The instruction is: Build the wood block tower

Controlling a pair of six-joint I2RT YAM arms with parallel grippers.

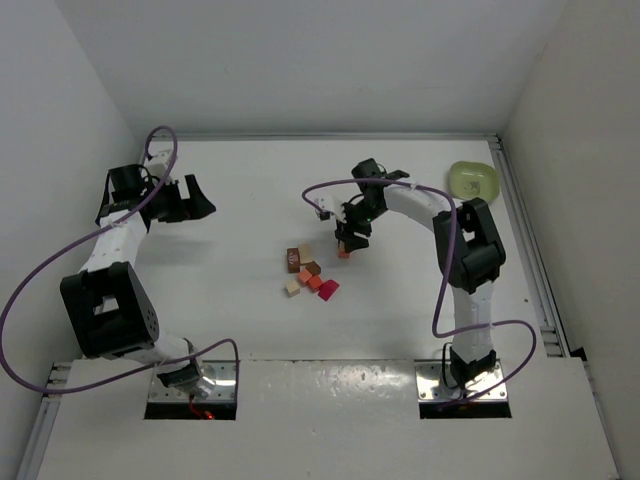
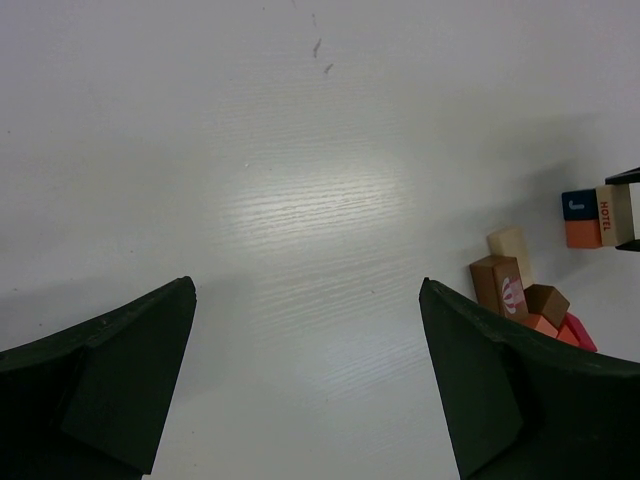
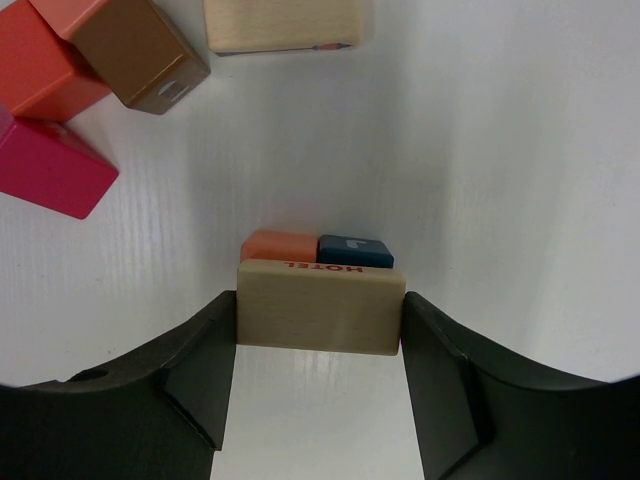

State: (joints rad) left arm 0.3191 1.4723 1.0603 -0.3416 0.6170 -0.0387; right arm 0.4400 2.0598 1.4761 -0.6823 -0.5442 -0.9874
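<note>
The right hand point(image 3: 318, 325) pinches the pale HOTEL block point(image 3: 320, 300) across the orange block point(image 3: 278, 246) and blue block point(image 3: 355, 250), likely to bridge them. The left hand point(image 2: 305, 290), spread and empty, waits at nine o'clock of them.

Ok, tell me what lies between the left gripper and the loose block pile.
Nothing: only bare table separates the left gripper from the block pile, clearest in the top view.

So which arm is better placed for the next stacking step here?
Right. The right hand grips the pale HOTEL block on top of the orange block and blue block; the left hand is open, empty, away from the loose blocks.
</note>
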